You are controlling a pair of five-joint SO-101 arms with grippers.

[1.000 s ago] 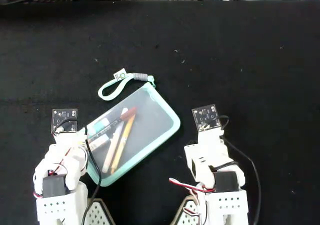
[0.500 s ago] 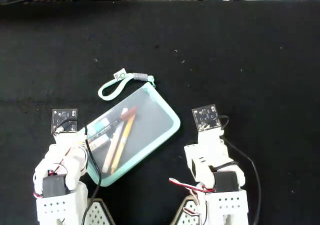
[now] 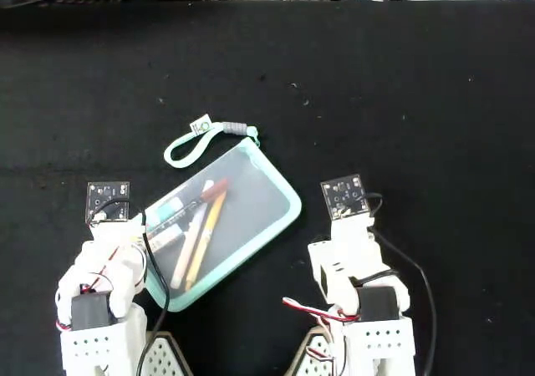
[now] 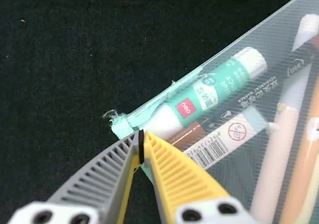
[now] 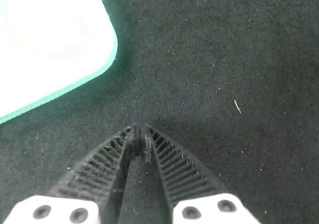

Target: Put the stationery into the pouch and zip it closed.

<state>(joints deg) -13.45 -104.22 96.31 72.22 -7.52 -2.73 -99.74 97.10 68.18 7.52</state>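
L gripper (image 4: 141, 145), jaws together, by pouch (image 4: 149, 112) corner

No change is recorded between the earlier pictures and now. In the high view, no displacement of the pouch (image 3: 259, 190) or of the stationery (image 3: 199, 227) inside it is detected across the last second. No travel of the left arm (image 3: 104, 263) or the right arm (image 3: 351, 263) is registered, and no shift of the strap (image 3: 230, 129) is noted.
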